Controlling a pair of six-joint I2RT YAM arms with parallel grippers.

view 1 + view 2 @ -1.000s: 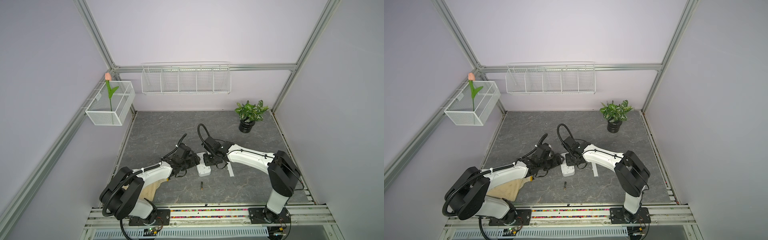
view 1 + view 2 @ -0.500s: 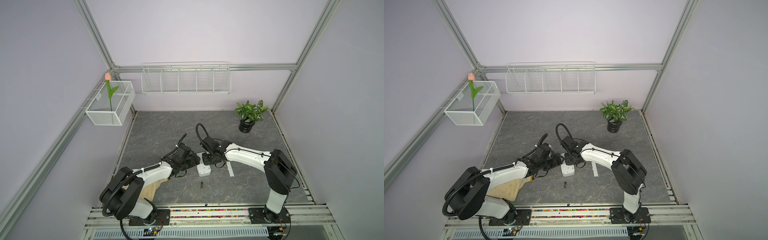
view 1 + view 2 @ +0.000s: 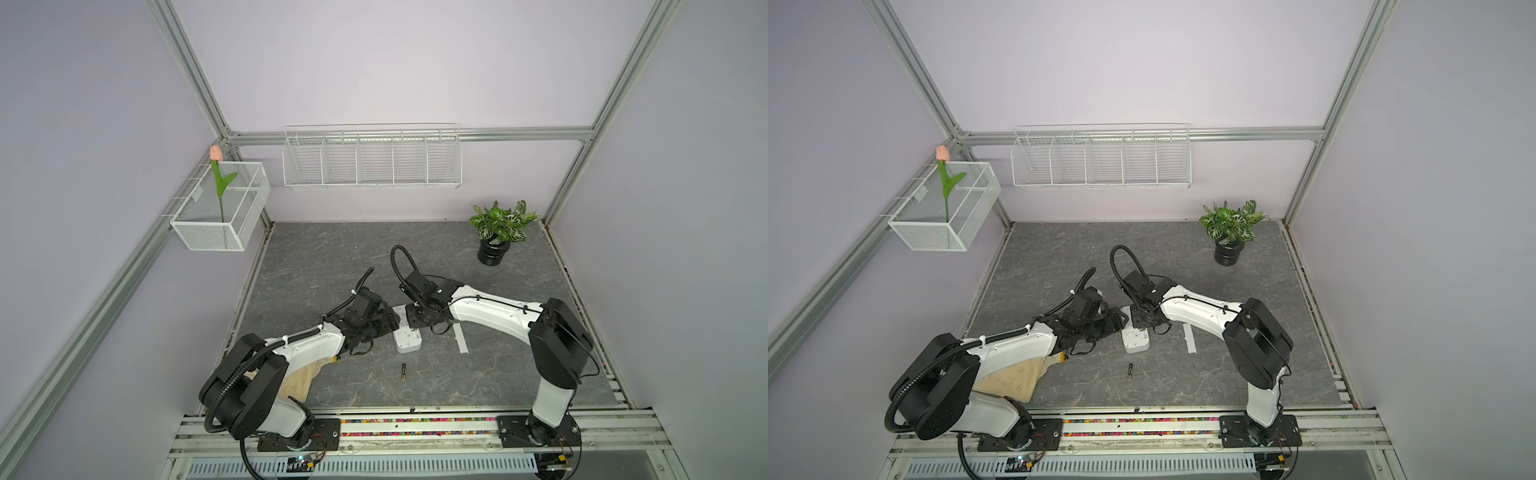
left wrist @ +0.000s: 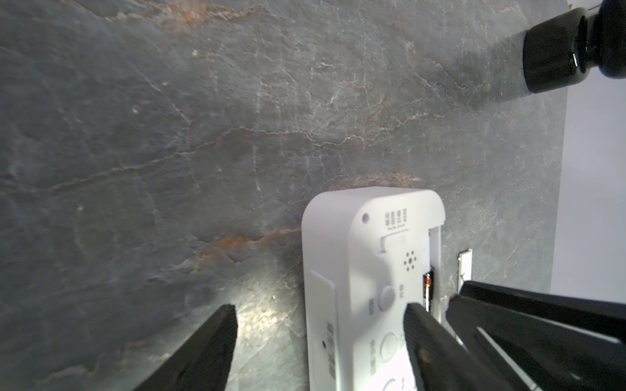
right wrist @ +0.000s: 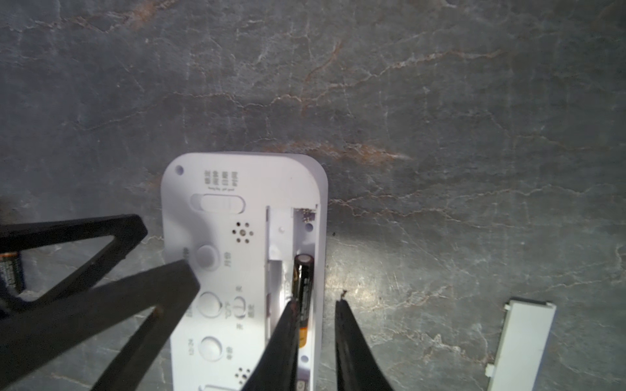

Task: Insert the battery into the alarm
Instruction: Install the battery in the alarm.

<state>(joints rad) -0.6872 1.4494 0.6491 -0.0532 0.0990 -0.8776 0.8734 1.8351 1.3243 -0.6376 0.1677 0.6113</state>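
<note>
- Right gripper (image 5: 316, 301) has opened a little since a second ago. Its fingers now stand apart.
- Battery (image 5: 304, 281) sits in the alarm (image 5: 244, 182) slot, touching one finger.
- Left gripper (image 4: 318, 307) is wide apart, with one finger over the alarm's back.
- Alarm lies face down on the grey table (image 5: 440, 101) between both arms.
</note>
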